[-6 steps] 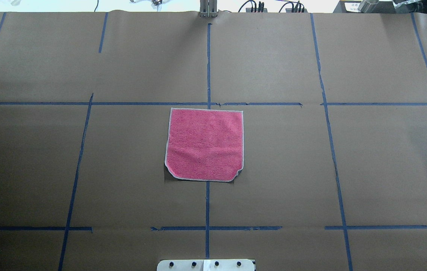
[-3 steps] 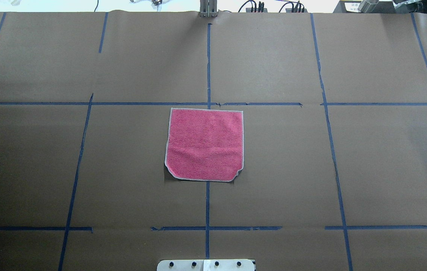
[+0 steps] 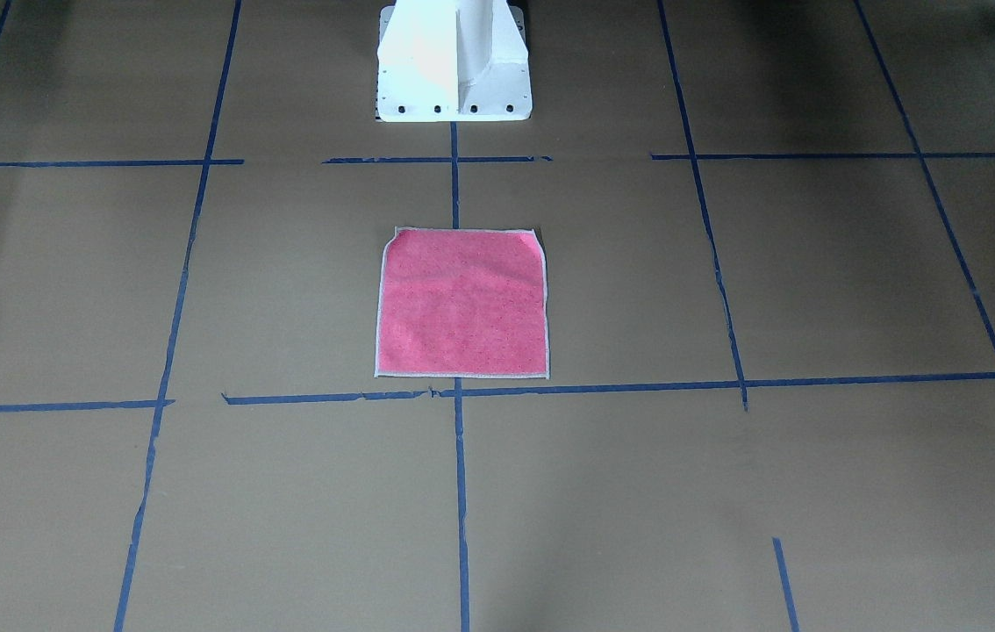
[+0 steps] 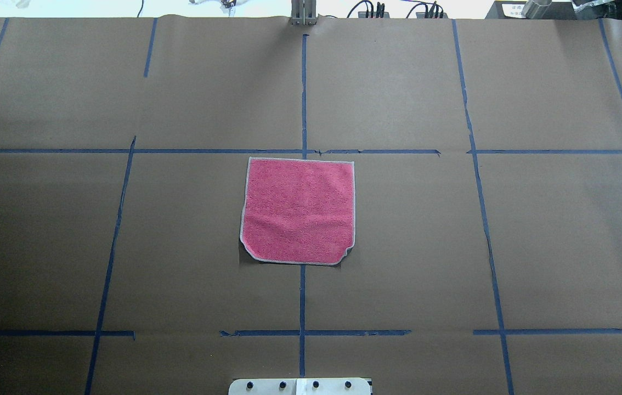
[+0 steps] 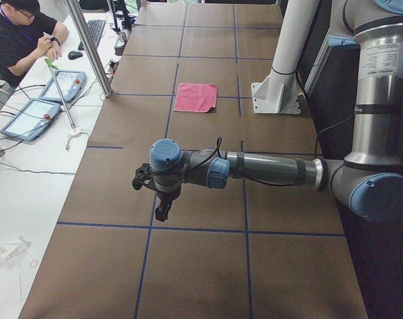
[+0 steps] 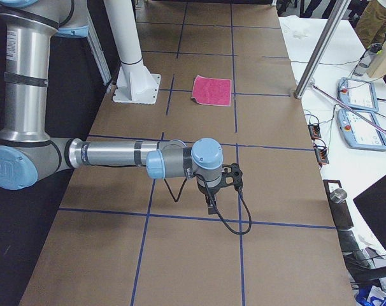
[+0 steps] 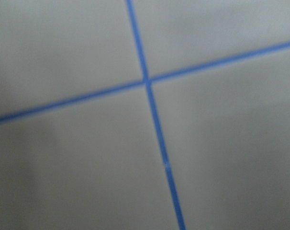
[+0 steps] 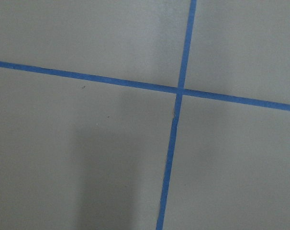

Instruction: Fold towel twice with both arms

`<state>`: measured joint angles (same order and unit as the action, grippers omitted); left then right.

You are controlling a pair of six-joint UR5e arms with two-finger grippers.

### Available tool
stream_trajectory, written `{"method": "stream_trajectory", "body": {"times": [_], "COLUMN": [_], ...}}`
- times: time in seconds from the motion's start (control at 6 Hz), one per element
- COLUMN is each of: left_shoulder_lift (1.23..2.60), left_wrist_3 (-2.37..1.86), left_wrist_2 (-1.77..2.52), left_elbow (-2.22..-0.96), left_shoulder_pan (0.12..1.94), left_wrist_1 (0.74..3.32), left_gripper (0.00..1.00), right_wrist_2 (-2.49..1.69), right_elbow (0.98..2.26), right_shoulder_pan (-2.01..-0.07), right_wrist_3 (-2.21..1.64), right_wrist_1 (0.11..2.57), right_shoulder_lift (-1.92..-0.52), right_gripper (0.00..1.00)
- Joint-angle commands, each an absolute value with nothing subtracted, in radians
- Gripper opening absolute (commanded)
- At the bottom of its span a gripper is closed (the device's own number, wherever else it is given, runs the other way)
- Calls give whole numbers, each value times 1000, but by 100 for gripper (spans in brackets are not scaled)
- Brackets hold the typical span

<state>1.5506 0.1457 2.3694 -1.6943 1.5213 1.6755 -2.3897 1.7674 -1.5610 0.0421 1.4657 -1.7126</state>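
The towel (image 4: 299,211) lies flat at the table's middle, pink face up, whitish edge showing, its two near corners turned under. It also shows in the front-facing view (image 3: 461,303) and both side views (image 5: 195,97) (image 6: 212,90). My left gripper (image 5: 163,209) hangs over bare paper, far from the towel, seen only in the left side view; it is open. My right gripper (image 6: 210,205) hangs the same way at the other end; it is open too. Both wrist views show only brown paper with blue tape crosses.
The white pedestal base (image 3: 454,61) stands in front of the towel. Blue tape lines divide the brown paper cover. An operator (image 5: 22,33) sits at a side bench with tablets (image 5: 28,119). A slanted metal post (image 6: 320,51) stands at the table's far edge.
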Motion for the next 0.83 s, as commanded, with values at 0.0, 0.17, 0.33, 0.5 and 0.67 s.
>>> {"method": "stream_trajectory", "body": {"times": [0.0, 0.17, 0.33, 0.5, 0.67], "left_shoulder_lift": [1574, 1610, 1647, 1684, 1750], "left_wrist_3": [3, -229, -409, -539, -692], "left_wrist_2": [2400, 2392, 2384, 2382, 2347], "left_elbow": [-1727, -1785, -1852, -1880, -1899], "left_shoulder_pan": [1408, 1309, 1208, 1148, 1064], "left_wrist_1": [1799, 1833, 1832, 1832, 1832], "left_gripper": [100, 100, 100, 100, 100], "right_wrist_2": [-2427, -2446, -2424, -2418, -2369], "right_elbow": [1781, 1819, 1831, 1836, 1859], "right_shoulder_pan": [-1482, -1392, -1315, -1257, -1155], "right_wrist_3": [-85, -221, -351, -448, -635], "right_wrist_1": [1386, 1353, 1338, 1338, 1338], "right_shoulder_lift": [-1674, -1652, -1559, -1501, -1433], "right_gripper": [100, 100, 100, 100, 100]}}
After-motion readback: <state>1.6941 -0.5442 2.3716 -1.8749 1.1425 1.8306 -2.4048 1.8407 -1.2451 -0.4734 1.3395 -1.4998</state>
